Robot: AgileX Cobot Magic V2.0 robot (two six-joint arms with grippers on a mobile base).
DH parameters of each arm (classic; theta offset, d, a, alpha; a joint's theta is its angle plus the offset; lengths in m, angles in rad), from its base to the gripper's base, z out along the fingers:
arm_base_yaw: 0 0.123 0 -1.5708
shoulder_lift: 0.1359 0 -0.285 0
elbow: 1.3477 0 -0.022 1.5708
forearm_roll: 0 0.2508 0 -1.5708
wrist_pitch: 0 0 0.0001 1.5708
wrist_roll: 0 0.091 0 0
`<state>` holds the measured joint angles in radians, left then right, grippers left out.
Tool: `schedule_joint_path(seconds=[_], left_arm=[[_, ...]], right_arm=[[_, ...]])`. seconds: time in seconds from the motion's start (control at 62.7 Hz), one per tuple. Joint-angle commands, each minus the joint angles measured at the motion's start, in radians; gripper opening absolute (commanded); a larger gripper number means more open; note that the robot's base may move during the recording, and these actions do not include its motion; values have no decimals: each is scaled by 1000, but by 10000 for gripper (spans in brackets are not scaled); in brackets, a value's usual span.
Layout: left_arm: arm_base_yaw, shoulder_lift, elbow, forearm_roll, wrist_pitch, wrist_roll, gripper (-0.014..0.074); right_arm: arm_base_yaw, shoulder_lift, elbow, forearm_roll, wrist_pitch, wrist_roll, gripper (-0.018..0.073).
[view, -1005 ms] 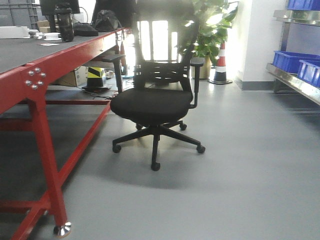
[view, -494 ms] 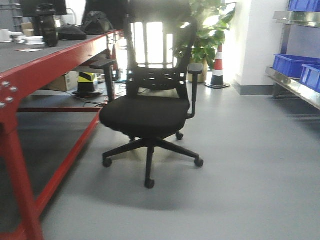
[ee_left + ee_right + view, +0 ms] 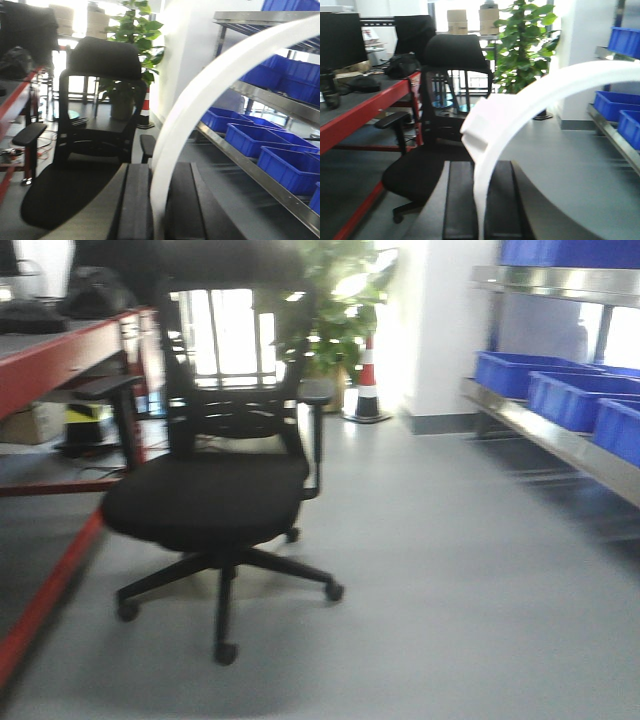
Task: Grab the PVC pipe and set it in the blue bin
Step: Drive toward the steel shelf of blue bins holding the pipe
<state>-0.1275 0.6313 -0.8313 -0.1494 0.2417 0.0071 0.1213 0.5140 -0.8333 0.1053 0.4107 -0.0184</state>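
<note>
Curved part point(image 3: 202, 82), close to the wrist lens: was smooth, matt white plastic. Jaws: were matt black. Bins point(image 3: 250, 137), right of the jaws: were glossy blue plastic. Shelf point(image 3: 245, 17): was bright bare metal.

Smooth grey floor point(image 3: 470, 570). Black mesh-back office chair point(image 3: 205, 505) centre-left, on castors. Red-framed workbench point(image 3: 50, 360) along left, dark top, black monitor point(image 3: 342, 35) on it. Bright window point(image 3: 225, 335) behind chair, strong backlight. Potted plant point(image 3: 335, 310) and striped traffic cone point(image 3: 367, 380) beside white pillar point(image 3: 440, 320). Steel shelving point(image 3: 560, 440) on right. Front view motion-blurred.
</note>
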Motion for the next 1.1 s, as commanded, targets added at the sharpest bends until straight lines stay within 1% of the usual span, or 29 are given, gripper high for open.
schedule_joint_path(seconds=[0.0, 1.084], left_arm=[[-7, -5, 0, 0, -27, 1, -111], [-7, -5, 0, 0, -27, 1, -111]], right_arm=[[1, -2, -2, 0, -22, -10, -168], [1, -2, -2, 0, -22, -10, -168]])
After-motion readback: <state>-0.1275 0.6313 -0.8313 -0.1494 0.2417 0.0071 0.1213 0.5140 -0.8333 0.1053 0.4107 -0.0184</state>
